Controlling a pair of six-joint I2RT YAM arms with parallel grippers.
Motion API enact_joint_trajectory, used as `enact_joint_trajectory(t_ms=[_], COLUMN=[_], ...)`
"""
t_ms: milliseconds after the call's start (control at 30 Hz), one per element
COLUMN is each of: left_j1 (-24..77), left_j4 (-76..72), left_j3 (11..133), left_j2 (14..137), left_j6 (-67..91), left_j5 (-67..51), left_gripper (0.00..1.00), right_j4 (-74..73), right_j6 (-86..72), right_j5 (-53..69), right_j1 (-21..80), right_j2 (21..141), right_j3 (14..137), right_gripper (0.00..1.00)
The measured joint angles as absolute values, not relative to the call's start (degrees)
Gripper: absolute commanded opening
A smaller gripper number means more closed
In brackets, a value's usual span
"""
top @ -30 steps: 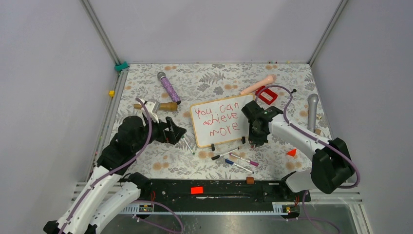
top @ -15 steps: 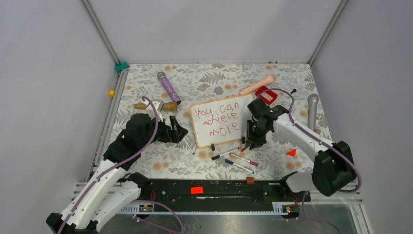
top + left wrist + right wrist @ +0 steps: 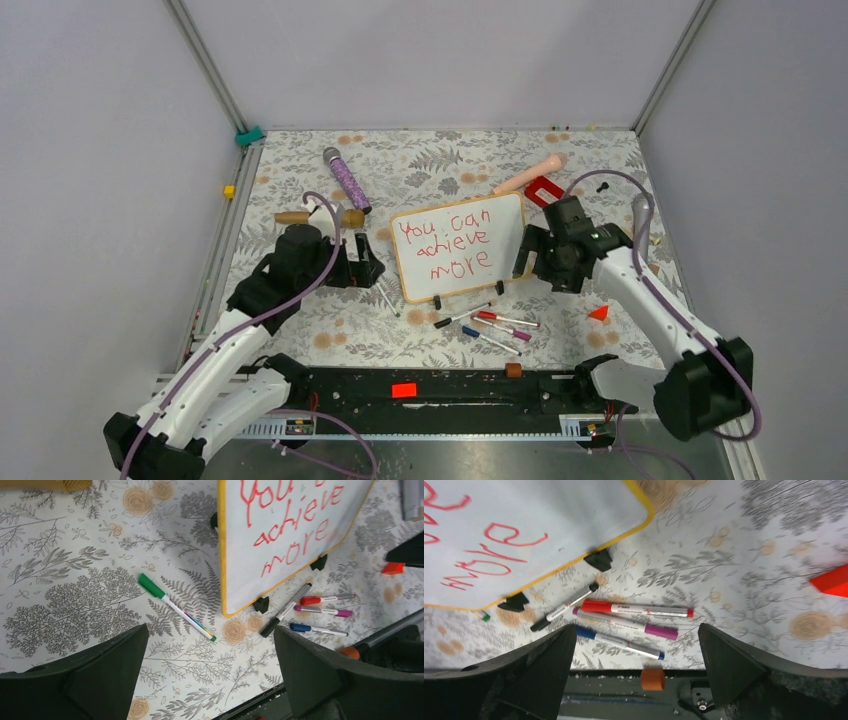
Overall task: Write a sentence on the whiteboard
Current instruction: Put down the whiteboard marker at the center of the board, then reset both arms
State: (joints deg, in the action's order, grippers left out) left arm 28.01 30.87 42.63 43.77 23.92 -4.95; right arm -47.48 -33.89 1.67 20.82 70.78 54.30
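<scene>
The whiteboard (image 3: pixel 458 247) lies tilted in the middle of the floral table, with its yellow-wood frame and black clip feet. The sentence (image 3: pixel 445 243) in red marker reads "You can achieve more" over three lines, and part of it shows in both wrist views (image 3: pixel 290 530) (image 3: pixel 489 555). My right gripper (image 3: pixel 527 257) (image 3: pixel 638 627) hangs open and empty by the board's right edge, above the red marker (image 3: pixel 636 610) lying on the table. Left of the board, my left gripper (image 3: pixel 368 262) (image 3: pixel 211 630) is open and empty.
Black, purple and blue markers (image 3: pixel 490 330) lie beside the red one in front of the board. A green pen (image 3: pixel 175 607) lies left of it. A purple microphone (image 3: pixel 347 180), a pink handle (image 3: pixel 530 175), a red frame (image 3: pixel 545 190), a grey microphone (image 3: pixel 640 225) and an orange wedge (image 3: pixel 598 313) surround the board.
My right gripper has opened, let go of the red marker, which now lies among the other markers, and has risen to the right. The left arm has shifted slightly towards the board.
</scene>
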Motion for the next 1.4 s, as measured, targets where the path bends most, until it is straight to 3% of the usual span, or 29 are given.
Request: enact_joint_trajectory(t_ms=[200, 300, 333, 500, 700, 1000, 1400], left_j1=[26.9, 26.3, 26.2, 25.8, 24.2, 23.9, 15.0], left_j4=[30.9, 30.9, 30.9, 29.5, 26.2, 18.8, -12.1], left_j3=[42.8, 42.8, 42.8, 42.0, 38.0, 31.2, 15.4], left_j2=[47.0, 47.0, 46.9, 45.8, 44.9, 45.5, 53.8], left_j6=[24.0, 24.0, 24.0, 22.2, 20.4, 12.8, 4.7], left_j5=[-1.5, 1.3, 3.3, 7.6, 13.5, 21.3, 19.8], left_gripper=[0.99, 0.99, 0.99, 0.99, 0.99, 0.99, 0.99], right_j4=[-44.2, -37.8, -34.1, -8.6, 17.0, 46.4, 53.7], right_j6=[-34.3, -34.1, -33.2, -22.9, -9.3, -3.6, -3.3], right_j5=[-11.3, -19.7, -22.2, -31.0, -32.2, -23.8, -18.3], right_j1=[19.3, 18.9, 18.8, 18.7, 16.7, 6.7, 4.7], right_j2=[58.3, 50.3, 47.3, 37.5, 52.0, 74.3, 78.4], right_j3=[50.6, 43.1, 39.5, 18.8, 12.4, 12.7, 13.9], right_gripper=[0.95, 0.95, 0.99, 0.99, 0.99, 0.99, 0.99])
